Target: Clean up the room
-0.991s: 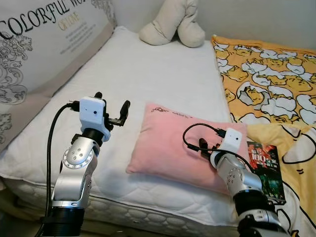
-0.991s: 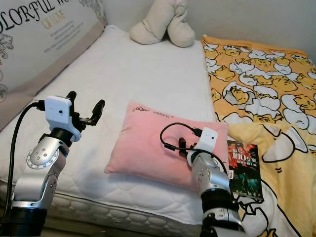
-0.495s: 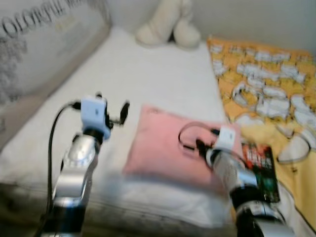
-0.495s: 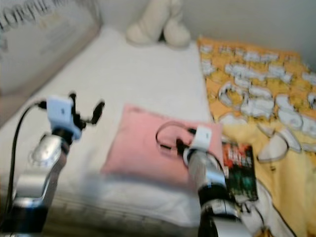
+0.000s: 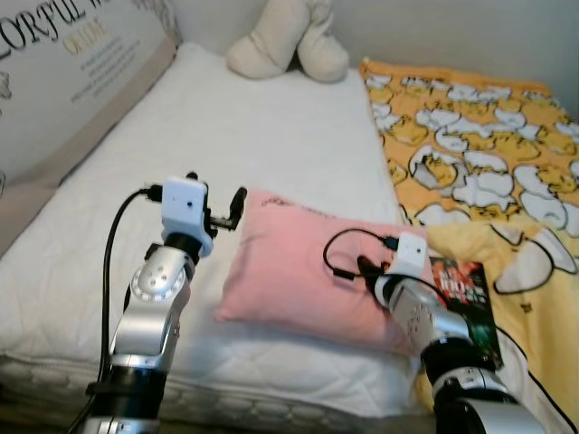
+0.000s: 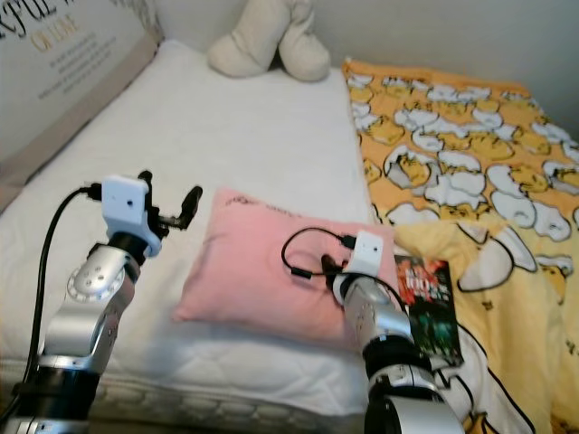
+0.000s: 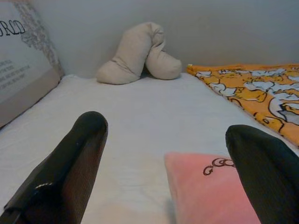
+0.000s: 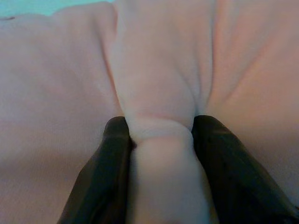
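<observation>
1. Where the white mattress [image 5: 271, 136] meets its near edge, the pink pillow [image 5: 298, 262] lies flat, its right end touching the yellow duck-print blanket [image 5: 479, 172].
2. Right tool [image 8: 159, 140]: fingers [image 8: 110, 154] closed narrowly on a pinched fold of the pink pillow, near the pillow's right end.
3. Left tool [image 5: 222, 206]: held above the mattress just beside the pillow's left corner, fingers [image 7: 74, 158] spread wide, gripping nothing.
4. Book [image 5: 466, 298] with a dark cover: lying on the blanket at the bed's near edge, just beside the pillow's right end.
5. Beige plush toy [image 5: 285, 41]: resting at the far edge of the mattress, against the wall.
6. Lettered cushion [image 5: 63, 81]: leaning along the mattress's left edge.
</observation>
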Robot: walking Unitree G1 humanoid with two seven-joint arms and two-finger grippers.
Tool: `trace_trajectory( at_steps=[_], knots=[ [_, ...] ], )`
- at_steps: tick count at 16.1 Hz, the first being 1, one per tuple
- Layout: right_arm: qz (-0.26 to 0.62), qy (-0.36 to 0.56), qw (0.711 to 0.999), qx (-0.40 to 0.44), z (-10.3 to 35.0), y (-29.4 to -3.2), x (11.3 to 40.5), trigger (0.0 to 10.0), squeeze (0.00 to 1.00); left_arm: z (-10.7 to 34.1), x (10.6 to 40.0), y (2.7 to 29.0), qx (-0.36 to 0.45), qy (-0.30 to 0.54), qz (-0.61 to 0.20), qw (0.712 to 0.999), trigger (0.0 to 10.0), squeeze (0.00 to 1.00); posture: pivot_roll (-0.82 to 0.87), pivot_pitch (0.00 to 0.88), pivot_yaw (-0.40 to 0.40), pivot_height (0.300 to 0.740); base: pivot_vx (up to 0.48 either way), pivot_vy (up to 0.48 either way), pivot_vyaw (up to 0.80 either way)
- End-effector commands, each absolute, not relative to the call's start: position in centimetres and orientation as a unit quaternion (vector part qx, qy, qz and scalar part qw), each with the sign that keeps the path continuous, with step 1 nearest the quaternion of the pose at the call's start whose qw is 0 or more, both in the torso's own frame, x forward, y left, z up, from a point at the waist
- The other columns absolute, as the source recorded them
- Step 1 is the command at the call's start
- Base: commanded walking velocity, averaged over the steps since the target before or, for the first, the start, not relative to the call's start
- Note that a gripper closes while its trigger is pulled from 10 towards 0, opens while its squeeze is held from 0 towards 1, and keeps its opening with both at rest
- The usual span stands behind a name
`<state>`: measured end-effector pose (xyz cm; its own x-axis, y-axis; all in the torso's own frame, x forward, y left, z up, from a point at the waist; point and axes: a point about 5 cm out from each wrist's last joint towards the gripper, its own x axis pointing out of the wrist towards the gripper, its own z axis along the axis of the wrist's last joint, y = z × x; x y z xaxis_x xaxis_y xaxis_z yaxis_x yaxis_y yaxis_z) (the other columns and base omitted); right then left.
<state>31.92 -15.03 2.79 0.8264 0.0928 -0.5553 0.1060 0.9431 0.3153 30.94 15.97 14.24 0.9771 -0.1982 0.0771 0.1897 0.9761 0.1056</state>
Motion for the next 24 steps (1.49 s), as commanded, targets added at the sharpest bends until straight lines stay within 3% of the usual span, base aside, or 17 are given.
trace_trajectory(
  at_steps=[1, 3, 7, 10, 13, 14, 15, 16, 17, 20, 24],
  knots=[
    [-0.008, 0.334, 0.929, 0.16, 1.3, -15.4, 30.8, 0.0, 0.0, 14.4, 31.2, 15.5, 0.054, -0.048, -0.106, 0.992, 10.0, 0.0, 0.13, 0.0, -0.055, 0.74, 0.0, 0.0, 0.0],
    [0.005, 0.307, 0.943, 0.125, 2.7, -16.4, 31.9, 0.0, 0.0, 14.3, 31.4, 15.6, 0.055, -0.048, -0.107, 0.992, 10.0, 0.0, 0.14, 0.0, -0.067, 0.74, 0.0, 0.0, 0.0],
    [0.069, 0.189, 0.978, -0.048, 10.7, -20.5, 36.7, 0.0, 0.0, 16.7, 31.1, 16.7, 0.053, -0.119, -0.074, 0.989, 10.0, 0.0, 0.15, 0.0, -0.115, 0.74, 0.0, 0.0, 0.0],
    [0.151, 0.11, 0.968, -0.165, 17.9, -20.8, 39.5, 0.0, 0.0, 17.1, 31.1, 16.3, 0.05, -0.13, -0.07, 0.988, 10.0, 0.0, 0.17, 0.0, -0.151, 0.74, 0.0, 0.0, 0.0],
    [0.136, 0.089, 0.972, -0.167, 20.4, -20.2, 40.6, 0.0, 0.0, 16.6, 30.8, 16.2, 0.044, -0.129, -0.054, 0.989, 10.0, 0.0, 0.2, 0.0, -0.201, 0.74, 0.0, 0.0, 0.0],
    [0.103, 0.093, 0.984, -0.109, 18.8, -19.5, 40.4, 10.0, 0.0, 16.5, 30.5, 15.7, 0.052, -0.13, -0.063, 0.988, 10.0, 0.0, 0.21, 0.0, -0.2, 0.74, 0.0, 0.0, 0.0],
    [0.093, 0.096, 0.988, -0.079, 17.9, -19.1, 40.3, 10.0, 0.0, 16.5, 30.4, 15.4, 0.059, -0.131, -0.072, 0.987, 10.0, 0.0, 0.2, 0.0, -0.198, 0.74, 0.0, 0.0, 0.0],
    [0.086, 0.091, 0.992, 0.01, 14.4, -17.2, 38.9, 10.0, 1.0, 16.2, 30.0, 13.9, 0.062, -0.126, -0.118, 0.983, 10.0, 0.0, 0.19, 0.0, -0.181, 0.74, 0.0, 0.0, 0.0],
    [0.086, 0.083, 0.992, 0.039, 12.7, -16.1, 37.7, 10.0, 1.0, 16.0, 29.7, 13.1, 0.059, -0.123, -0.145, 0.98, 10.0, 0.0, 0.18, 0.0, -0.17, 0.74, 0.0, 0.0, 0.0],
    [0.104, 0.044, 0.993, 0.019, 9.9, -14.0, 34.1, 10.0, 1.0, 15.9, 28.8, 12.4, 0.043, -0.12, -0.2, 0.971, 10.0, 0.0, 0.14, 0.0, -0.137, 0.74, 0.0, 0.0, 0.0],
    [0.02, -0.002, 0.996, 0.081, 9.2, -16.3, 31.1, 10.0, 1.0, 16.8, 26.8, 13.8, 0.051, -0.095, -0.302, 0.947, 10.0, 0.0, 0.11, 0.0, -0.1, 0.74, 0.0, 0.0, 0.0]
  ],
)
